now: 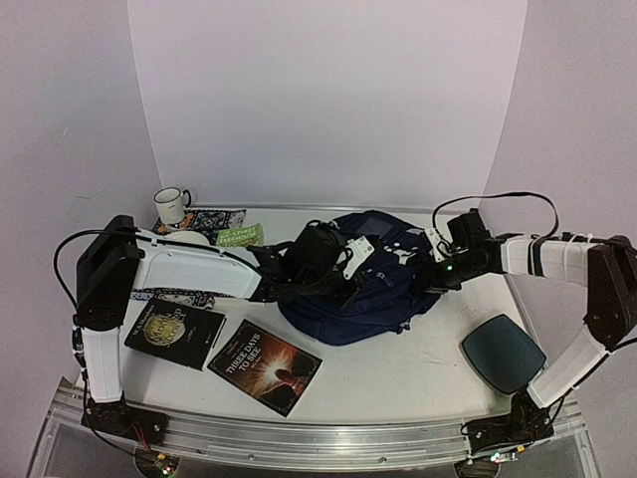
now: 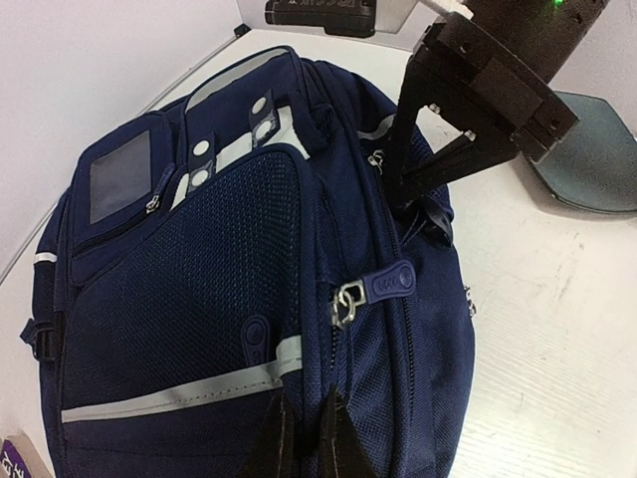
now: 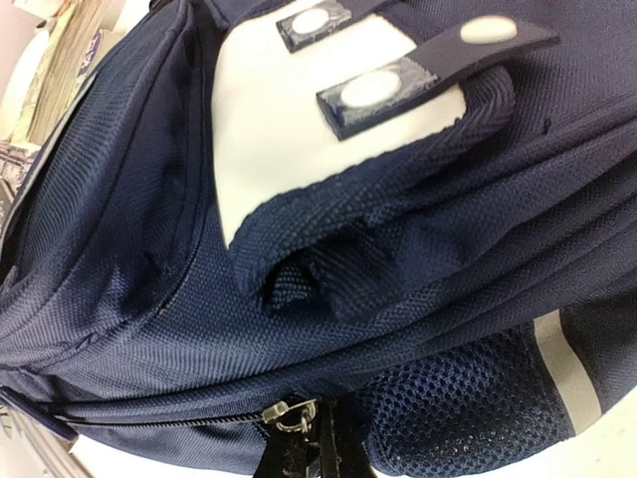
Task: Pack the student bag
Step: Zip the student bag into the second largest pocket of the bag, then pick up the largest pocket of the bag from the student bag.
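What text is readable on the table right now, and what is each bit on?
"THREE DAYS TO SEE": cover of the dark book.
Black book with gold disc: title too blurred.
Green book: print too small.
Zip pull on the backpack: raised letters unreadable.

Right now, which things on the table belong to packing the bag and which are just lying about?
Job: student bag; probably for packing: Three Days to See book, dark gold-titled book, green book.
Lying about, likely: mug, teal pad.
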Available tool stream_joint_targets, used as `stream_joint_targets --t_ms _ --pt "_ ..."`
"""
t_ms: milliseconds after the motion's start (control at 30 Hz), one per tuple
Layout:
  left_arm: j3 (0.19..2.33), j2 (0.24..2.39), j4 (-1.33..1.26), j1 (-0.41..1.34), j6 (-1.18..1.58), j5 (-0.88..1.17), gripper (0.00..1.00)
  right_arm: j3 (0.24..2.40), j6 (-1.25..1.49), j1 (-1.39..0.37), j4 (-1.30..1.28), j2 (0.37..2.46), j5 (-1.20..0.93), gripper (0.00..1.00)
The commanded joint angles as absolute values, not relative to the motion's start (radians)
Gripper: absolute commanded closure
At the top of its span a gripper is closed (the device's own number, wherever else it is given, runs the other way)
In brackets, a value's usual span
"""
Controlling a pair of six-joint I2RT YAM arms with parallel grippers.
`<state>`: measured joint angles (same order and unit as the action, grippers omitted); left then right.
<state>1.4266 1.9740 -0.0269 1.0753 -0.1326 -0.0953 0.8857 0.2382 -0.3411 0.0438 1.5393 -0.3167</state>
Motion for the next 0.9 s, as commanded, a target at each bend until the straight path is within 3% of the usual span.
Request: stream_joint_targets --t_ms 0,300,400,633,867 --pt "1.459 1.856 -0.049 1.047 -0.105 -0.114 1.00 0.903 0.267 -0.244 0.005 1.548 -0.199 0.98" --pt "1.595 1.965 -0.036 1.007 -0.009 -0.108 1.00 0.793 0.295 -0.292 0.028 1.358 -0.226 0.60" --pt "1.634 1.996 -0.021 0.995 0.026 -0.109 1.00 0.712 0.337 -0.345 0.061 1.294 -0.180 0.52" --pt "1.704 2.038 -0.006 0.988 0.040 -0.082 1.00 0.533 0.423 -0.533 0.225 1.190 -0.074 0.47" --pt "1.739 2.050 -0.006 0.988 0.061 -0.052 1.00 0.379 0.451 -0.577 0.532 1.255 -0.055 0.47"
